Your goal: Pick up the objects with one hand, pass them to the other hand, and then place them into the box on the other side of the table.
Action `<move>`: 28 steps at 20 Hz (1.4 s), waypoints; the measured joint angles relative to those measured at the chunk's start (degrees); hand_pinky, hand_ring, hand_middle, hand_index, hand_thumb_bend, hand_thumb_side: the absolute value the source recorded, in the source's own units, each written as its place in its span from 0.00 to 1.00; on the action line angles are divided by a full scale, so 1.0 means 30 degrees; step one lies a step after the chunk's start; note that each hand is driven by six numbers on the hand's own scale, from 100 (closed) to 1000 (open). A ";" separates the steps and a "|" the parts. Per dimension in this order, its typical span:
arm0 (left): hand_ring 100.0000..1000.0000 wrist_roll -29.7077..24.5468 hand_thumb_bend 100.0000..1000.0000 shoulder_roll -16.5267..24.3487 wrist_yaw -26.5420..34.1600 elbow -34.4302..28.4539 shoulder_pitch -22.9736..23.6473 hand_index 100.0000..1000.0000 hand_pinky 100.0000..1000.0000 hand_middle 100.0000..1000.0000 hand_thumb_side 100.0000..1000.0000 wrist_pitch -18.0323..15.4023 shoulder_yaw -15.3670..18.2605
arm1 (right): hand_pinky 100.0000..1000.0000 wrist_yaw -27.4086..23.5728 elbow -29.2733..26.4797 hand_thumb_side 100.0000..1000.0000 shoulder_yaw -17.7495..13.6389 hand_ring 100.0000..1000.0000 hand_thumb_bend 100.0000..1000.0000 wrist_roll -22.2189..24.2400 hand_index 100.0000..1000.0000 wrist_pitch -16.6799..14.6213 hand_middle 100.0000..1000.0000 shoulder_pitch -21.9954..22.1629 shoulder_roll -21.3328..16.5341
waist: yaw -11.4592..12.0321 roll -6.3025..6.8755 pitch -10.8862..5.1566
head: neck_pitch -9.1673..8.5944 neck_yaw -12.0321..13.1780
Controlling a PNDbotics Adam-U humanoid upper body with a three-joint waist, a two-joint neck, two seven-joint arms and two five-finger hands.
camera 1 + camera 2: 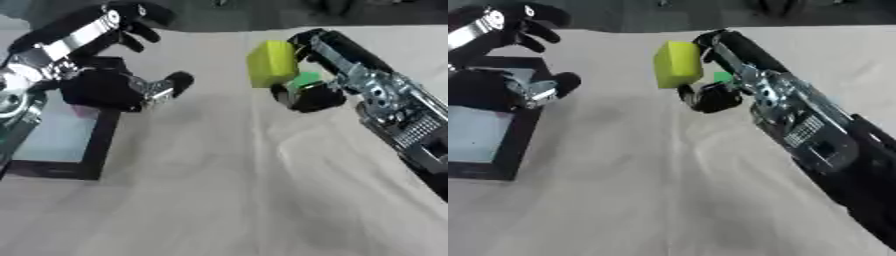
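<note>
A yellow-green block [270,63] hangs above the table's far middle, pinched between the fingers and thumb of my right hand [308,93]. A small green thing [305,79] shows just behind that hand. My left hand [114,85] is over the right edge of the black-rimmed box [98,145] at the left, fingers spread and holding nothing, about a hand's width left of the block. A pink thing [84,110] shows in the box under that hand.
The table is covered by a creased beige cloth [227,190]. The box has a pale floor and lies at the table's left side. My right forearm [815,140] runs down toward the lower right corner.
</note>
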 measured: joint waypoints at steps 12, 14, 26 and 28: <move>0.86 -0.2344 0.48 -0.0813 -0.2549 -0.0038 -0.1253 0.93 0.85 0.87 0.36 0.1305 -0.0778 | 0.80 -0.0124 -0.0056 0.00 0.0567 0.74 0.00 -0.0580 0.54 0.0415 0.68 -0.0234 0.1130 | -0.0006 0.0054 -0.0094 | 0.0000 0.0074; 0.86 -0.2434 0.48 -0.0965 -0.2959 -0.0041 -0.1353 0.93 0.85 0.87 0.36 0.1569 -0.0872 | 0.80 -0.0014 -0.0059 0.00 0.0583 0.74 0.00 -0.0591 0.54 0.0432 0.68 -0.0235 0.1280 | -0.0016 0.0062 -0.0097 | 0.0000 0.0099; 0.86 -0.2579 0.46 -0.2012 -0.4243 0.0783 -0.1966 0.92 0.85 0.87 0.33 0.2212 -0.1584 | 0.80 0.0625 -0.0329 0.00 0.0822 0.74 0.00 -0.0073 0.55 0.0440 0.69 -0.0601 0.1769 | -0.0098 0.0122 -0.0212 | 0.0390 0.0390; 0.86 -0.2622 0.46 -0.2144 -0.4296 0.0918 -0.2063 0.92 0.85 0.87 0.33 0.2196 -0.1642 | 0.80 0.0701 -0.0453 0.00 0.0822 0.74 0.00 0.0086 0.55 0.0456 0.69 -0.0641 0.1776 | -0.0105 0.0122 -0.0212 | 0.0501 0.0407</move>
